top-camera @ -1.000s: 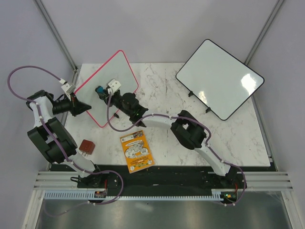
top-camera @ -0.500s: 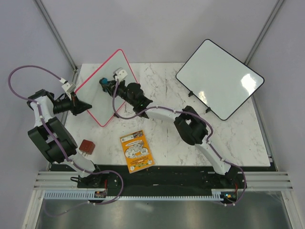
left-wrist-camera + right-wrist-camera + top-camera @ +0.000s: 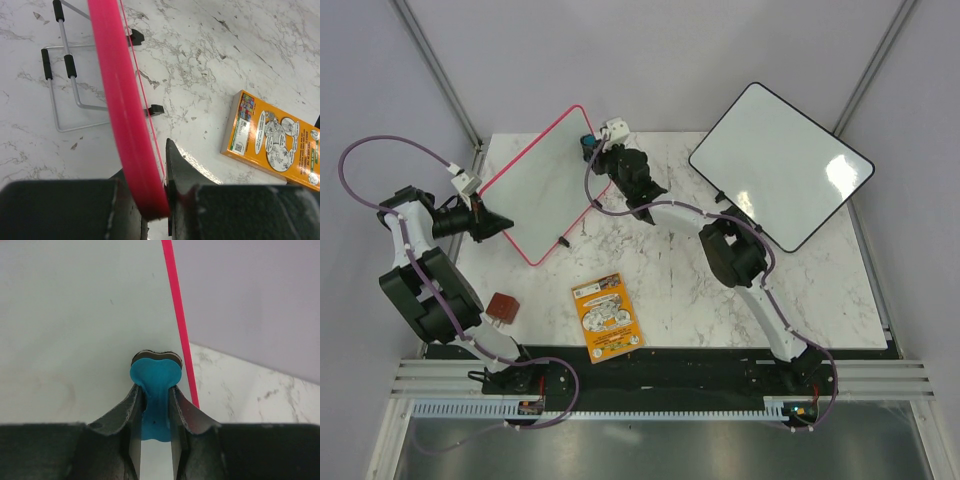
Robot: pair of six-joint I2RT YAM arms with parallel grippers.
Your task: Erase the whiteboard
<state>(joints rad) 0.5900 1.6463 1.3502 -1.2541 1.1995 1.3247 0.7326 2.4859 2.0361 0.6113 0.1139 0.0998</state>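
The whiteboard (image 3: 538,182) has a pink frame and stands tilted at the table's back left. My left gripper (image 3: 507,222) is shut on its lower left frame edge; the pink frame (image 3: 120,105) runs between the jaws in the left wrist view. My right gripper (image 3: 590,148) is shut on a blue eraser (image 3: 586,142) at the board's top right corner. In the right wrist view the eraser (image 3: 155,385) presses on the white surface (image 3: 75,315) beside the pink edge (image 3: 177,305). The surface looks blank.
A larger black-framed whiteboard (image 3: 780,165) stands at the back right. An orange box (image 3: 608,317) lies near the front middle, also in the left wrist view (image 3: 275,140). A small brown block (image 3: 503,306) sits front left. The board's wire stand (image 3: 65,75) rests on the marble.
My right gripper has slid the blue eraser across the pink-framed board from its middle to its top right corner. The left gripper has kept its hold on the frame.
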